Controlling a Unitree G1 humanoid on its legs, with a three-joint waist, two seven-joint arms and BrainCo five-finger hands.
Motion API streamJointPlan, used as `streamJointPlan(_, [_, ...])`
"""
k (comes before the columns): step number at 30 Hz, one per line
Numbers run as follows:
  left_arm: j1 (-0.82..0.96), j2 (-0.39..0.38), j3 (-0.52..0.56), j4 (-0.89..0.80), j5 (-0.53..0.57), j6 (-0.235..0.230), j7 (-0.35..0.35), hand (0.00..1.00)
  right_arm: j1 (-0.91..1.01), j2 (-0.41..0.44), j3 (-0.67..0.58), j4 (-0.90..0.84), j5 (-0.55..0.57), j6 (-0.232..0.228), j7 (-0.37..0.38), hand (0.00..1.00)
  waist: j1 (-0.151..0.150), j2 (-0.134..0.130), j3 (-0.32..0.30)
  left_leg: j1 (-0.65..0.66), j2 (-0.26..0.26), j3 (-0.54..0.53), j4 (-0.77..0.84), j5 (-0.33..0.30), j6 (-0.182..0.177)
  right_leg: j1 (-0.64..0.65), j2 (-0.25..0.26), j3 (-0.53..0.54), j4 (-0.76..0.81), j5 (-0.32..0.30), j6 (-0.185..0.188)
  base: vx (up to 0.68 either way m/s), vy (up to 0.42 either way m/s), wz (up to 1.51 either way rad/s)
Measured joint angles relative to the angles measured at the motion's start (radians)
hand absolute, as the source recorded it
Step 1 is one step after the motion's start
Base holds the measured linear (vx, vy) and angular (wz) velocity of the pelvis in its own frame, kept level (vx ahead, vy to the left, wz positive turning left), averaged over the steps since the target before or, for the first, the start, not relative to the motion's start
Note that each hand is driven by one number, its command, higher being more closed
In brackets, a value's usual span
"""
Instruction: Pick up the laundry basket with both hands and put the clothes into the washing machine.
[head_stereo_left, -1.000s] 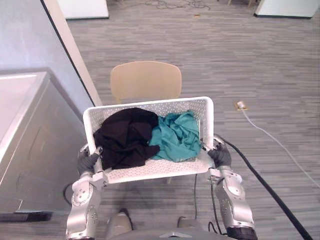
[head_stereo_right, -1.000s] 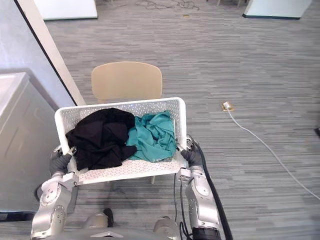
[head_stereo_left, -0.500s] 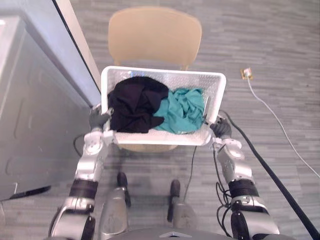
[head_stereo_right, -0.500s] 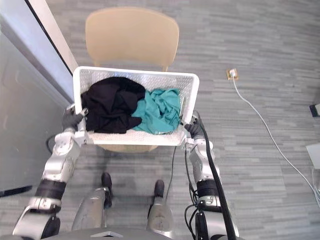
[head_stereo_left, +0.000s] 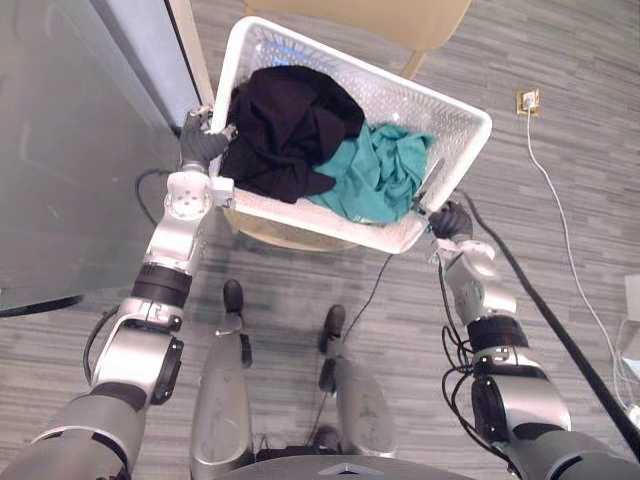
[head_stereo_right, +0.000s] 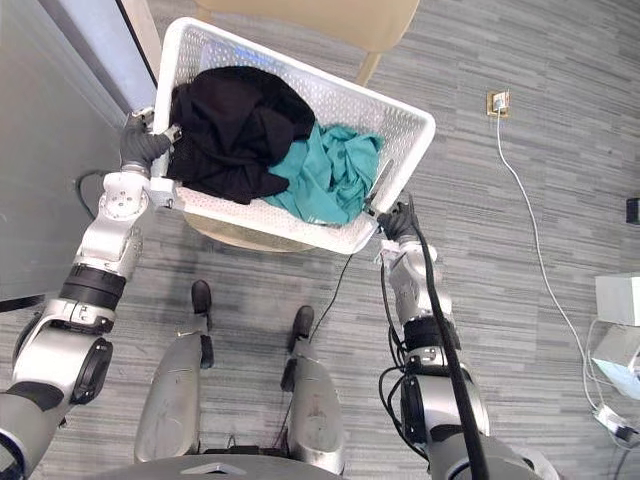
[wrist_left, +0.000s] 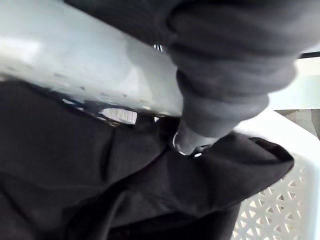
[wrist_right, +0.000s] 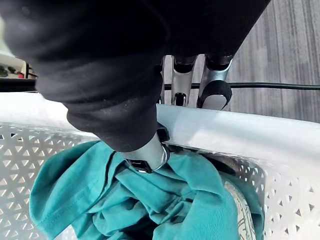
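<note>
Left hand (head_stereo_left: 200, 142) is clamped on the rim at the left short end of the white laundry basket (head_stereo_left: 468, 112). In its wrist view the thumb (wrist_left: 191, 141) hooks over the rim and presses into the black garment (head_stereo_left: 290, 120), while the other fingers lie hidden behind the plastic. Right hand (head_stereo_left: 452, 220) holds the opposite short end in much the same way. Its thumb (wrist_right: 146, 154) reaches inside and rests on the teal garment (head_stereo_left: 378, 172), and its fingers (wrist_right: 183, 75) run down the outside of the wall, so the rim is pinched between them.

The basket hangs between the two arms in front of the robot, skewed so that its left end sits farther away and its right end nearer. Both garments are inside it: the black one is bunched in the left half and heaped up to the rim, and the teal one is crumpled in the right half. The two touch in the middle. Under the basket's near edge the seat of a tan chair (head_stereo_left: 285, 232) shows, and more of the chair shows beyond the far rim; whether the basket's base touches the seat cannot be told.

Left of the basket stands the grey side of the washing machine (head_stereo_left: 70, 140), with a blue-grey partition (head_stereo_left: 150, 45) between them — its pale edge is just beside the left hand. To the far right a socket (head_stereo_left: 527, 100) lies on the grey plank floor (head_stereo_left: 570, 40).
</note>
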Motion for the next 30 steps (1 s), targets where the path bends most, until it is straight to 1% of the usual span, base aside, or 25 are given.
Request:
streamJointPlan(3, [-0.006,0.0,0.001,0.001,-0.014,0.0,0.0,1.0,-0.024,-0.015,0.0,0.004,0.011,0.006,0.0,1.0,0.01,-0.005,0.017,-0.007,0.001,0.002,-0.001,0.0,0.0,-0.01,0.0,0.0,0.004,0.0,0.0,0.01,-0.011,0.0])
streamJointPlan(5, [-0.007,0.0,0.003,0.002,-0.02,0.0,0.003,1.0,-0.033,-0.015,0.0,0.005,0.015,0.01,0.0,1.0,0.016,-0.005,0.017,-0.012,0.003,0.005,-0.002,0.0,0.0,-0.023,0.0,0.001,0.013,0.0,0.0,0.02,-0.018,-0.05])
streamJointPlan(6, [-0.009,0.0,0.003,0.005,-0.02,0.0,0.003,1.0,-0.035,-0.015,0.0,0.005,0.016,0.021,0.0,1.0,0.021,-0.005,0.017,-0.014,0.006,0.006,-0.002,0.0,0.0,-0.028,0.0,0.001,0.017,0.0,0.0,0.04,-0.028,-0.03])
streamJointPlan(8, [-0.027,-0.001,0.003,0.038,-0.02,0.0,0.003,1.0,-0.041,-0.015,0.005,0.013,0.018,0.028,0.0,1.0,0.024,-0.005,0.017,-0.013,0.008,0.006,0.0,0.0,0.0,-0.028,0.001,-0.002,0.022,0.0,0.0,0.02,-0.014,-0.01])
streamJointPlan(11, [-0.083,-0.005,0.004,0.127,-0.02,0.0,0.003,1.0,-0.085,-0.015,0.006,0.065,0.018,0.038,0.0,1.0,0.024,-0.005,0.018,-0.013,0.013,0.005,0.0,-0.001,-0.002,-0.033,0.002,-0.004,0.038,-0.001,-0.001,0.0,0.0,0.0])
streamJointPlan(13, [-0.13,-0.013,0.004,0.204,-0.02,0.001,0.002,1.0,-0.108,-0.015,0.006,0.097,0.019,0.046,0.0,1.0,0.025,-0.005,0.018,-0.013,0.017,0.005,-0.004,-0.01,-0.015,-0.033,0.002,-0.006,0.042,-0.002,-0.003,-0.04,-0.007,0.04])
streamJointPlan(14, [-0.142,-0.013,0.004,0.225,-0.02,0.001,0.001,1.0,-0.117,-0.015,0.006,0.109,0.02,0.047,0.0,1.0,0.025,-0.005,0.018,-0.014,0.019,0.007,-0.006,-0.009,-0.015,-0.033,0.001,-0.007,0.042,-0.002,-0.003,-0.04,-0.016,0.04])
streamJointPlan(16, [-0.177,-0.021,0.011,0.283,-0.02,0.013,-0.001,1.0,-0.155,-0.015,0.006,0.153,0.038,0.052,0.0,1.0,0.028,-0.005,0.018,-0.014,0.038,0.038,-0.018,-0.01,-0.012,-0.036,0.002,-0.011,0.043,-0.002,-0.003,-0.04,-0.036,0.04])
streamJointPlan(17, [-0.198,-0.028,0.019,0.314,-0.019,0.017,0.001,1.0,-0.173,-0.015,0.005,0.174,0.04,0.061,-0.004,1.0,0.03,-0.005,0.018,-0.017,0.053,0.066,-0.019,-0.002,-0.011,-0.043,0.005,-0.013,0.045,-0.002,-0.003,-0.03,-0.058,0.03])
streamJointPlan(19, [-0.237,-0.034,0.044,0.359,-0.018,0.022,0.001,1.0,-0.21,-0.015,-0.001,0.2,0.04,0.067,-0.008,1.0,0.03,-0.005,0.018,-0.033,0.059,0.067,-0.022,0.012,-0.015,-0.063,0.009,-0.017,0.05,0.002,-0.008,-0.03,-0.055,-0.01])
streamJointPlan(21, [-0.275,-0.034,0.047,0.394,-0.019,0.024,0.003,1.0,-0.245,-0.015,-0.015,0.222,0.045,0.067,-0.015,1.0,0.029,-0.004,0.022,-0.047,0.065,0.067,-0.022,0.026,-0.007,-0.075,0.013,-0.023,0.051,0.004,-0.011,-0.02,-0.042,-0.01])
streamJointPlan(22, [-0.291,-0.034,0.048,0.398,-0.018,0.026,0.003,1.0,-0.271,-0.015,-0.016,0.245,0.046,0.067,-0.03,1.0,0.031,-0.004,0.023,-0.057,0.072,0.068,-0.019,0.027,-0.008,-0.082,0.019,-0.029,0.051,0.009,-0.017,-0.02,-0.038,-0.02])
streamJointPlan(23, [-0.298,-0.034,0.048,0.399,-0.018,0.026,0.003,0.0,-0.279,-0.015,-0.017,0.249,0.047,0.067,-0.037,1.0,0.031,-0.003,0.024,-0.06,0.074,0.069,-0.019,0.028,-0.008,-0.085,0.021,-0.031,0.051,0.009,-0.018,-0.02,-0.048,-0.03])
streamJointPlan(24, [-0.317,-0.035,0.058,0.406,-0.018,0.026,0.003,0.0,-0.305,-0.015,-0.022,0.271,0.05,0.067,-0.04,1.0,0.032,-0.003,0.032,-0.06,0.078,0.07,-0.018,0.029,-0.01,-0.086,0.024,-0.032,0.052,0.009,-0.018,-0.01,-0.05,-0.03])
streamJointPlan(25, [-0.343,-0.037,0.078,0.432,-0.018,0.029,0.001,0.0,-0.325,-0.015,-0.029,0.28,0.055,0.067,-0.046,0.0,0.033,-0.002,0.033,-0.063,0.081,0.071,-0.019,0.03,-0.012,-0.091,0.026,-0.031,0.052,0.009,-0.018,-0.01,-0.05,-0.06])
streamJointPlan(28, [-0.389,-0.052,0.136,0.439,-0.03,0.029,0.004,0.0,-0.372,-0.015,-0.05,0.321,0.056,0.067,-0.063,0.0,0.032,0.0,0.034,-0.069,0.089,0.078,-0.019,0.034,-0.018,-0.101,0.032,-0.032,0.052,0.009,-0.018,-0.01,-0.055,-0.07])
streamJointPlan(30, [-0.418,-0.058,0.154,0.439,-0.052,0.024,0.004,0.0,-0.389,-0.015,-0.056,0.338,0.057,0.066,-0.082,0.0,0.029,0.0,0.035,-0.068,0.092,0.08,-0.021,0.037,-0.021,-0.102,0.033,-0.033,0.052,0.009,-0.018,-0.01,-0.053,-0.02])
